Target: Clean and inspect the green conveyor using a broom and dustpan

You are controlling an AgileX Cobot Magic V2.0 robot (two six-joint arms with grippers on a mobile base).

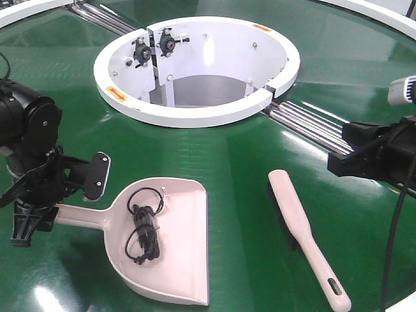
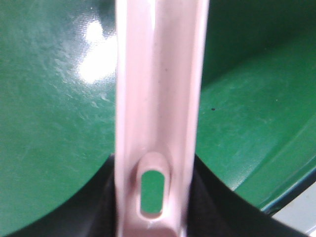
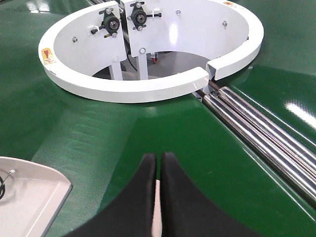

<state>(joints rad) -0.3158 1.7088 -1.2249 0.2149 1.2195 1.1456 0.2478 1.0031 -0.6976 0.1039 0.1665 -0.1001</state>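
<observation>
Centrally dustpan point(image 1: 174, 247), broom point(image 1: 305, 237) apart, open green conveyor point(image 1: 247, 149) between.

No legible text or labels

An industrial workshop or factory floor is showing here: a glossy green conveyor point(image 1: 214, 149) is filling the scene, silver rollers point(image 3: 261, 133) are running through its seams at far right, and bearing blocks point(image 1: 155, 47) are sitting bolted inside the white ring-shaped hub point(image 1: 195, 68).

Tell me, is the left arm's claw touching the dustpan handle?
Touching. In the left wrist view the dustpan handle runs between the left gripper jaws, dark pads pressed against both its sides.
</observation>
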